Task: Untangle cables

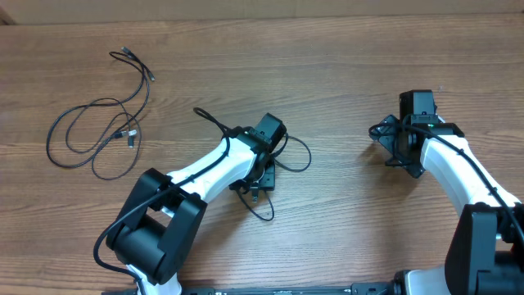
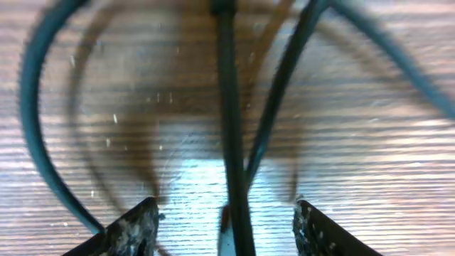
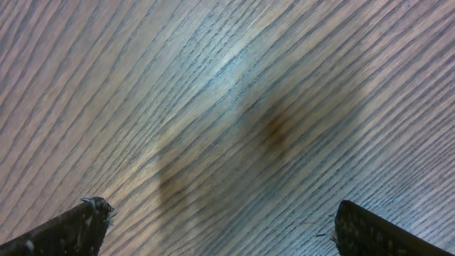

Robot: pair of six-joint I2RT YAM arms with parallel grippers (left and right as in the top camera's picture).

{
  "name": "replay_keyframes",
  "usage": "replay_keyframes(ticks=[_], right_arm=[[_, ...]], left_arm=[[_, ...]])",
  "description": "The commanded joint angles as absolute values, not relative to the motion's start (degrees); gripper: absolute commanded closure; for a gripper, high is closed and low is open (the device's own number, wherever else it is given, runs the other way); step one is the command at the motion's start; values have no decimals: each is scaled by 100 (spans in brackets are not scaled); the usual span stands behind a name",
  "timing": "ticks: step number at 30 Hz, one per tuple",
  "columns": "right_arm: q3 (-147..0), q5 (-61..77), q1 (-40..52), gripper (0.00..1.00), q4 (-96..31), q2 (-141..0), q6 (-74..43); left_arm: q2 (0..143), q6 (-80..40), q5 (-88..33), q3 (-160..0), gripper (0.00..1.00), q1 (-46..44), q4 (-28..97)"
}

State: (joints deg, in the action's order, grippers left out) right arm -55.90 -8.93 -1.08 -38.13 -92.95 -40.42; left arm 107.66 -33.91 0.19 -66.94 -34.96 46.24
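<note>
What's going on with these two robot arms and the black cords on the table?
The left tool is down over one black cord near the middle of the table, open, with the cord running between its fingers, not clamped. A second cord lies in loose loops off to the far left, apart from it. The right tool is open over bare wood, holding nothing.

The left arm (image 1: 209, 168) and right arm (image 1: 446, 164) have white shells between bulky black joints, a black cable (image 1: 471, 168) along each, and the left hand (image 2: 227, 235) and right hand (image 3: 224, 231) have dark fingertips (image 2: 135, 227), seemingly pale-flecked.
</note>
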Motion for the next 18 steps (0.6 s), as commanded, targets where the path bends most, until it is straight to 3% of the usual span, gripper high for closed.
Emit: replay_keyframes(ticks=[1, 2, 3, 4, 6, 18], right_arm=[[-5594, -897, -126, 0, -3785, -9205, -4003], [-5594, -897, -126, 0, -3785, -9205, -4003], [-5594, -897, -126, 0, -3785, -9205, -4003], [-5594, -897, -126, 0, -3785, -9205, -4003], [-5594, -897, -126, 0, -3782, -9205, -4005], [-5594, -897, -126, 0, -3785, -9205, -4003]], left_arm=[[10626, -3166, 10, -7100, 36, -3463, 4652], [10626, -3166, 10, -7161, 34, -3463, 4674], [10626, -3146, 5, -7194, 18, -3463, 4694], [10626, -3057, -21, -7216, 10, -3463, 4713], [10626, -2930, -78, -7255, 0, -3461, 4801], [10626, -2906, -93, -7922, 2, -3448, 5253]])
